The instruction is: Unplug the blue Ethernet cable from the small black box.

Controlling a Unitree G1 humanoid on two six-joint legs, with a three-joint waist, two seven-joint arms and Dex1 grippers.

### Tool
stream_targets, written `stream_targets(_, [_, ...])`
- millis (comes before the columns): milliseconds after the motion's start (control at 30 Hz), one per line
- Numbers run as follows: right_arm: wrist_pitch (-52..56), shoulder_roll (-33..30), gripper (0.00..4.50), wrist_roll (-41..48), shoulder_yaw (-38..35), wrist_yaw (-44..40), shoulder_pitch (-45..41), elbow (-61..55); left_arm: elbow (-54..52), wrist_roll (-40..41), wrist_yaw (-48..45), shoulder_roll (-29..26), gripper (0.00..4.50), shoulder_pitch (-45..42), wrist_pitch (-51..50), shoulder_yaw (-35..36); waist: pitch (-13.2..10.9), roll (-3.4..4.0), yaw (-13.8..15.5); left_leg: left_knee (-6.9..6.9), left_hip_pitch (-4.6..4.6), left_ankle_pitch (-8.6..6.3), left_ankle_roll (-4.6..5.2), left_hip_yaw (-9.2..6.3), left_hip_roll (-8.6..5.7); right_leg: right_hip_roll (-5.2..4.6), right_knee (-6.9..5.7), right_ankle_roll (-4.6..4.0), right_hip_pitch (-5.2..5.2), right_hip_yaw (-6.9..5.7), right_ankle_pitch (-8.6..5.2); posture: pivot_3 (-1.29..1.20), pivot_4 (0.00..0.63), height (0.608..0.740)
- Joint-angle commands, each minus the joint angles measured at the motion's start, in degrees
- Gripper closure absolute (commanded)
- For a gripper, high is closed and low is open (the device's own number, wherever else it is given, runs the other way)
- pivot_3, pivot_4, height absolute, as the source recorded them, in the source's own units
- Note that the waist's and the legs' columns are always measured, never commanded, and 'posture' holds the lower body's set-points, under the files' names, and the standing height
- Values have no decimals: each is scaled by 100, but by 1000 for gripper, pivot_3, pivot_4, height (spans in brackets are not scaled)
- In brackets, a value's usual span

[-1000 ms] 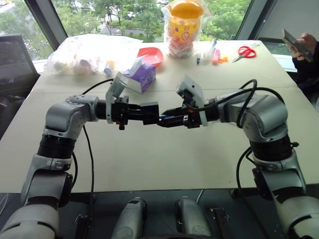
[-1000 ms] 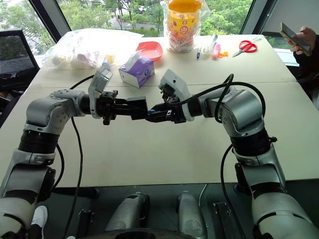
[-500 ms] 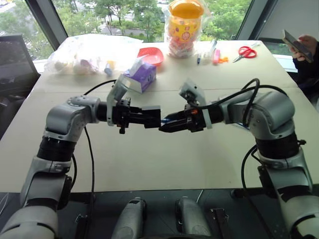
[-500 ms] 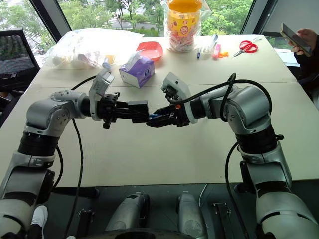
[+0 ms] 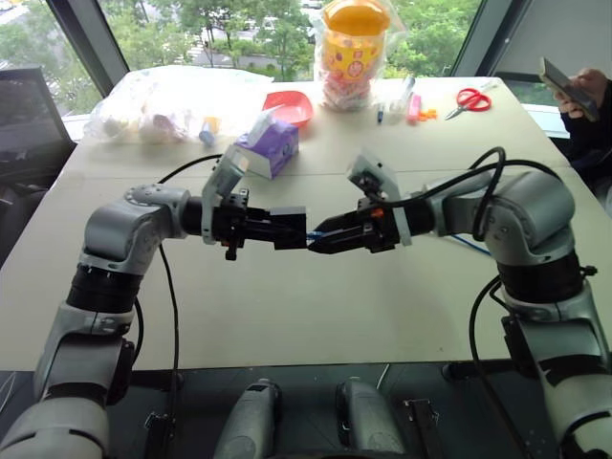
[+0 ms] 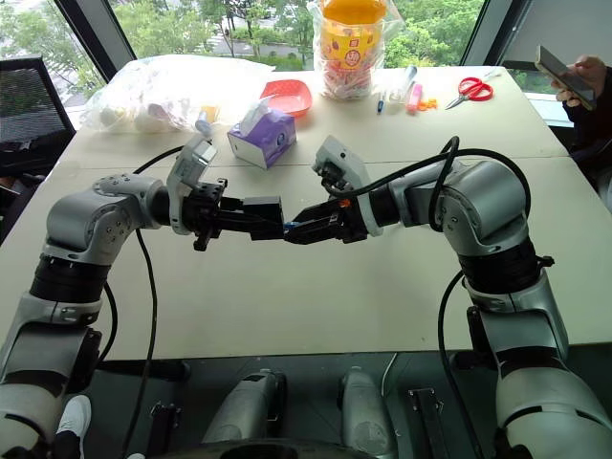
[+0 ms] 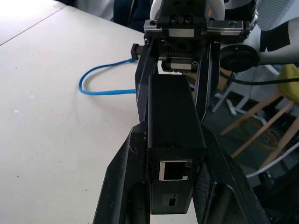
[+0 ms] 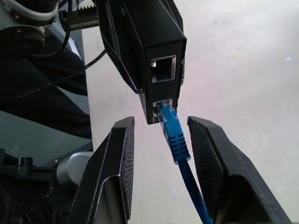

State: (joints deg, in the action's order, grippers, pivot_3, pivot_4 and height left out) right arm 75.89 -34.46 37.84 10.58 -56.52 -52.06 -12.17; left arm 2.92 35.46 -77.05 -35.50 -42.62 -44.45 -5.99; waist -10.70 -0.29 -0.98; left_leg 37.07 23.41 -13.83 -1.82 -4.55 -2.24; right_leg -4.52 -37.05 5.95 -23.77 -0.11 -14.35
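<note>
At the far edge of the table [image 5: 287, 306] a clear bag [image 5: 354, 48] holds a yellow tub with an orange lid, a larger clear bag [image 5: 172, 100] holds pale small items too blurred to name, and a red bowl [image 5: 290, 105] sits beside a purple tissue box [image 5: 271, 145] with a tissue sticking up. Both arms are raised over the table's middle, forearms turned inward so the grippers meet nose to nose. The left gripper [image 5: 277, 229] is clamped tight on the black box [image 7: 173, 121], its fingers pressing the box's two sides. The blue cable [image 8: 176, 140] is plugged into the lower of the box's two ports facing the right gripper [image 8: 161, 140]. That gripper's fingers stand partly apart, one on each side of the plug without touching it. The cable trails back under the right arm onto the table.
</note>
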Motion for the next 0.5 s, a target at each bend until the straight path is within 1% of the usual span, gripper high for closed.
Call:
stream_targets(33, [-79, 55, 2921, 125, -27, 27, -182, -81, -234, 51, -13, -22, 3973, 27, 30, 27, 0, 0, -3, 0, 0, 0, 0, 0, 0, 0, 0, 0, 0, 0, 0, 0, 150, 740])
stream_targets(100, [-104, 58, 3556, 120, 5, 37, -197, -70, -263, 53, -19, -33, 3973, 63, 28, 29, 0, 0, -1, -1, 0, 0, 0, 0, 0, 0, 0, 0, 0, 0, 0, 0, 150, 740])
stream_targets(167, [-118, 54, 4490, 135, 20, 42, -208, -62, -297, 67, -25, -45, 3973, 92, 18, 32, 0, 0, -3, -1, 0, 0, 0, 1, 0, 0, 0, 0, -1, 0, 0, 0, 150, 740])
stream_targets(500, [-93, -44, 4490, 207, 82, -5, -203, -99, -443, 100, -171, -152, 3973, 209, 11, 10, -1, -1, 1, -1, 1, 0, 1, 2, 0, 0, 1, 0, -2, 0, 0, 0, 150, 740])
